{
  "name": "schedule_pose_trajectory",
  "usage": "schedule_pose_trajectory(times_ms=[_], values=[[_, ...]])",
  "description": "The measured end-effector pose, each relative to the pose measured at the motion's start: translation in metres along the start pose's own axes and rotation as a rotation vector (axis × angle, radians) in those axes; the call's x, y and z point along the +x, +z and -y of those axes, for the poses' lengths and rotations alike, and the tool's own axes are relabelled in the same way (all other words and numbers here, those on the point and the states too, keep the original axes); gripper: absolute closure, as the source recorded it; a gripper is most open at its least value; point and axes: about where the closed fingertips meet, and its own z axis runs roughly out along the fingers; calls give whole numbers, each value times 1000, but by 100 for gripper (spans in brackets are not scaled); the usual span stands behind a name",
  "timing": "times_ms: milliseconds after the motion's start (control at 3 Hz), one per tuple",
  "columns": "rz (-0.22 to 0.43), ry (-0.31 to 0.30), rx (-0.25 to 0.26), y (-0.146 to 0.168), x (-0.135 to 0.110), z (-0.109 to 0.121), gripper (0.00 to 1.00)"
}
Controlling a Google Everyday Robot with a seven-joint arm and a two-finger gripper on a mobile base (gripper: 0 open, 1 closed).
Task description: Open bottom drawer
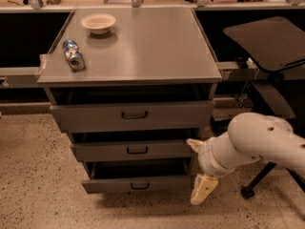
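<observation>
At the centre of the view stands a grey metal cabinet (131, 87), with speckled floor (38, 175) lying open to its left and in front of it. To the cabinet's right a dark chair (269, 42) crowds the space, and one castor (246, 192) sits on the floor near the cabinet's lower right corner. The white robot arm (262, 140) reaches in from the right edge, low down, between that chair and the cabinet.

The cabinet's flat surface (152, 46) is mostly bare and overhangs the drawers on both sides. Below it the wide top drawer (95, 118) has the tallest front, and the middle drawer (162, 150) is narrower. The bottom drawer (105, 185) is the lowest and narrowest, just above the floor. A dark gap shows above each front.

The end effector (195, 171) hangs just off the cabinet's lower right corner, level with the two lower drawers. Its two cream fingers (204, 189) are spread wide with nothing between them. One tip lies near the right end of the middle drawer's front, and the other points down beside the right end of the bottom drawer. It is well clear of the bottom drawer's small dark loop handle (139, 185) at the centre of the front.

A pale bowl (98, 23) stands upright near the surface's back left. A crumpled can (73, 55) lies on its side close to the left edge.
</observation>
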Motion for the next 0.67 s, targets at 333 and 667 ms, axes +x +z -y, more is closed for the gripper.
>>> schedule_pose_trajectory(times_ms=[333,667], values=[[25,1,68,12,-3,14,0],[26,1,69,12,-3,14,0]])
